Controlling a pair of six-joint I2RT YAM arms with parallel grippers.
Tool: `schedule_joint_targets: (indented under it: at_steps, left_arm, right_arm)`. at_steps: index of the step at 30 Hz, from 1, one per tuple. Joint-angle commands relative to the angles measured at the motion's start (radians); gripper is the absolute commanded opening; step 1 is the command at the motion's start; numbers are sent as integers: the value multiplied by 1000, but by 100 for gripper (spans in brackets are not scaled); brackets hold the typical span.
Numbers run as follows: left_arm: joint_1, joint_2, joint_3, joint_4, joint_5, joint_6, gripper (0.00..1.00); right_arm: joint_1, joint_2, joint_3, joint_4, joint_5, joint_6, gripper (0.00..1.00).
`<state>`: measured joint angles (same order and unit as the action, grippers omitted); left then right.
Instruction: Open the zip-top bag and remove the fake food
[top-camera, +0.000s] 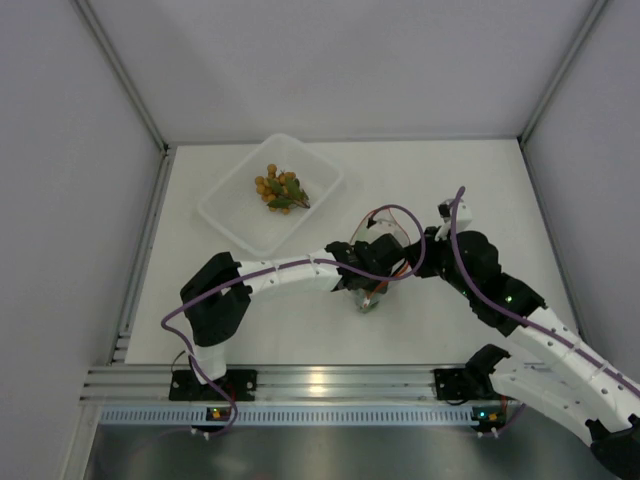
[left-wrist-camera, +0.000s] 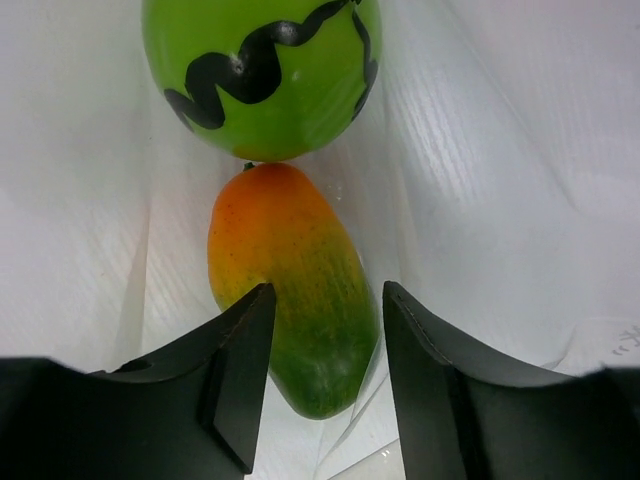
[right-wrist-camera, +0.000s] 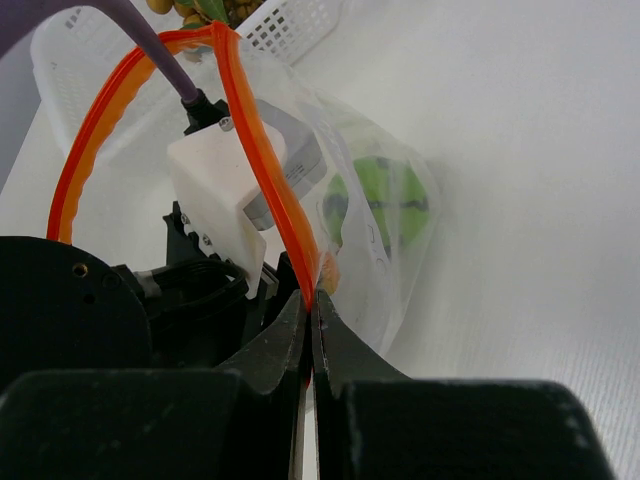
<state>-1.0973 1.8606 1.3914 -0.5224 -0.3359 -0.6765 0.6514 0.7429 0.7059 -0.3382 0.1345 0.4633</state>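
Zip-top bag (top-camera: 372, 296) lies at the middle of the white table (top-camera: 470, 180), between the 2 arms and just beside the near right corner of the clear plastic tray (top-camera: 228, 214). Its mouth stands open, the red-orange zip strip (right-wrist-camera: 252, 135) bowed into a wide loop.

The right gripper (right-wrist-camera: 310, 312) is clenched on that strip, its 2 fingers pressed together with the rim of the zip-top bag pinched between them. The left arm reaches in through the loop, and its white wrist housing (right-wrist-camera: 222, 180) shows inside the mouth in the right wrist view.

Inside the pouch are 2 pieces of fake food. The orange-and-green mango (left-wrist-camera: 285, 250) lies lengthwise, and the round green ball (left-wrist-camera: 262, 70) with a black wavy line touches its orange tip on the far side.

The left gripper (left-wrist-camera: 325, 300) is deep in the bag with its jaws released and parted, 1 black finger on each side of the mango's green lower end. Whether they touch it I cannot tell. Crinkled clear plastic rises on both sides of the toys, and the green ball also shows through the bag's wall in the right wrist view.

The 3rd piece, the cluster of tan-brown balls with green leaves (top-camera: 279, 189), lies in the tray, well apart from the bag.
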Motion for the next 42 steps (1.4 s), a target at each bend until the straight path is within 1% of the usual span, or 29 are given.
schedule_joint_targets:
  at_steps: [1, 5, 8, 17, 18, 22, 24, 30, 31, 32, 34, 35, 38, 39, 41, 42]
  left_arm:
    - [4, -11, 15, -67, -26, 11, 54]
    - [4, -1, 17, -117, -22, 22, 58]
    - [4, -1, -8, -116, -6, 17, 61]
    - [4, 60, -37, -114, 51, -6, 74]
    - [4, 66, -35, -113, 51, -8, 77]
    - [4, 78, -28, -110, 38, -21, 79]
    - [5, 94, -20, -108, 35, -21, 82]
    - [5, 136, -14, -70, 66, -23, 83]
    - [5, 143, -11, -65, 70, -23, 81]
    - [5, 147, -11, -54, 78, -29, 77]
    - [5, 137, -25, -31, 86, -37, 63]
    - [5, 127, -37, -15, 86, -43, 44]
    - [5, 75, -54, 7, 77, -51, 27]
    - [4, 62, -67, 24, 69, -51, 20]
    - [4, 3, -90, 56, 66, -52, 13]
    - [2, -18, -121, 88, 60, -54, 7]
  right_arm:
    - [-4, 7, 4, 34, -1, -29, 0]
    - [-4, 13, 7, 38, 5, -31, 0]
    - [-4, 13, 10, 33, 16, -34, 0]
    - [-4, 21, 7, 42, 11, -35, 0]
    - [-4, 19, 7, 44, 13, -34, 0]
    - [-4, 16, 3, 44, 13, -35, 0]
    - [-4, 16, 3, 45, 13, -37, 0]
    - [-4, 9, -5, 53, 5, -38, 0]
    - [-4, 9, -8, 59, 2, -37, 0]
    - [-4, 7, -9, 61, -3, -37, 0]
    - [-4, 9, -8, 61, -6, -35, 0]
    - [-4, 9, -5, 57, -4, -37, 0]
    - [-4, 9, -2, 56, -6, -43, 0]
    - [-4, 10, 0, 56, -6, -45, 0]
    - [-4, 12, 4, 57, -12, -48, 0]
    - [-4, 13, 6, 59, -13, -48, 0]
